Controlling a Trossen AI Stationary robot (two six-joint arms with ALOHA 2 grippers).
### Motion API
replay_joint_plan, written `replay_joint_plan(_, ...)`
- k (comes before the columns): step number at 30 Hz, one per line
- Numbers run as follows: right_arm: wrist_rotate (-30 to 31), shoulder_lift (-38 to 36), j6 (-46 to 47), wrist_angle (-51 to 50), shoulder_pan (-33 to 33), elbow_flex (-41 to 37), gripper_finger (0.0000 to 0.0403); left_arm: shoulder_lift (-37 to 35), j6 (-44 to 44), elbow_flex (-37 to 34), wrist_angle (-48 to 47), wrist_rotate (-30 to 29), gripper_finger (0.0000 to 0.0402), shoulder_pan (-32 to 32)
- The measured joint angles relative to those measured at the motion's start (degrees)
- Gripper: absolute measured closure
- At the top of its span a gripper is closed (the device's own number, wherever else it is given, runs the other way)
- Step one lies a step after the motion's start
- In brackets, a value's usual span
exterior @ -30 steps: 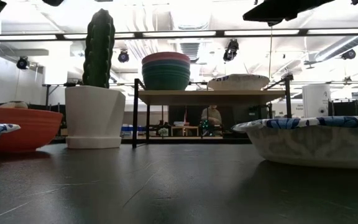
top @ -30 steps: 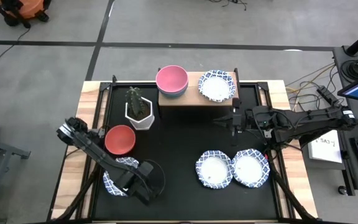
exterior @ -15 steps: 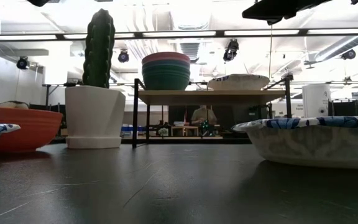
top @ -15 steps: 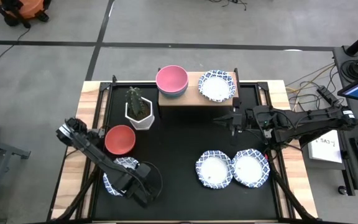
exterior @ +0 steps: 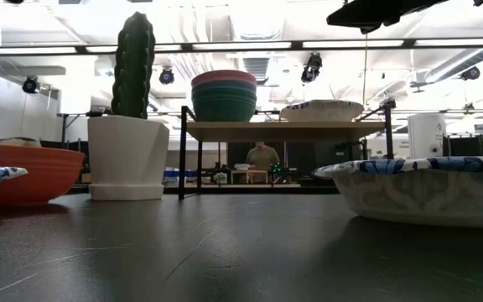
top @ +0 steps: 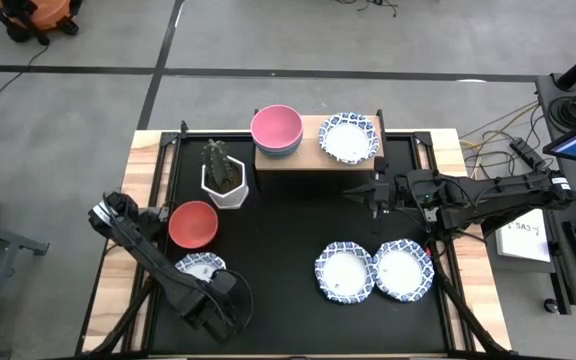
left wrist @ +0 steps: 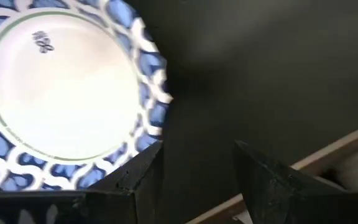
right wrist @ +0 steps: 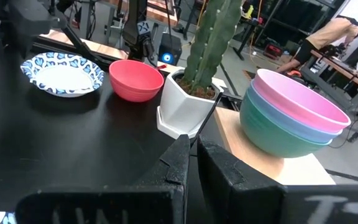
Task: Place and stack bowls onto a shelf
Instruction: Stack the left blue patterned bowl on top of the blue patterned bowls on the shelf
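Left hand, fingers apart, hangs just beside the patterned bowl at lower left of the bench — looks light, thin, probably flexes — take the scalloped rim.

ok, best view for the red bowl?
High view: the red bowl shows whole, beside the cactus pot. Right wrist shows it whole but oblique; low view shows only a cropped side; left wrist misses it.

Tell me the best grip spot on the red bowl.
Probably the rim of the red bowl, from straight above, one finger inside and one outside. It sits upright and open. Take the edge away from the cactus pot, toward the left pincer; that side looks freer.
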Motion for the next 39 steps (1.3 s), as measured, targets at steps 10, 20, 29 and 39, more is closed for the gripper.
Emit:
replay_joint_plan(10, 0.01, 0.0, -0.04, -0.22, 0.0, 0.0, 0.0381, -0.01, -0.42, -11.82, 8.68, -0.41, 0.0253, -0.07)
replay_joint_plan(20, 0.01, 0.0, 0.05, -0.24, 0.0, 0.04, 0.0381, -0.03, 0.75, -16.52, 17.27, 0.04, 0.0345, 0.03)
replay_joint_plan(29, 0.01, 0.02, 1.03, -0.83, 0.0, 0.04, 0.0381, -0.01, 17.57, -2.61, 6.88, 0.8, 0.04, 0.1)
replay_joint_plan(39, 0.01, 0.02, 2.92, -2.62, 0.0, 0.04, 0.0381, -0.03, 42.52, 19.27, -1.12, -11.33, 0.0401, 6.11)
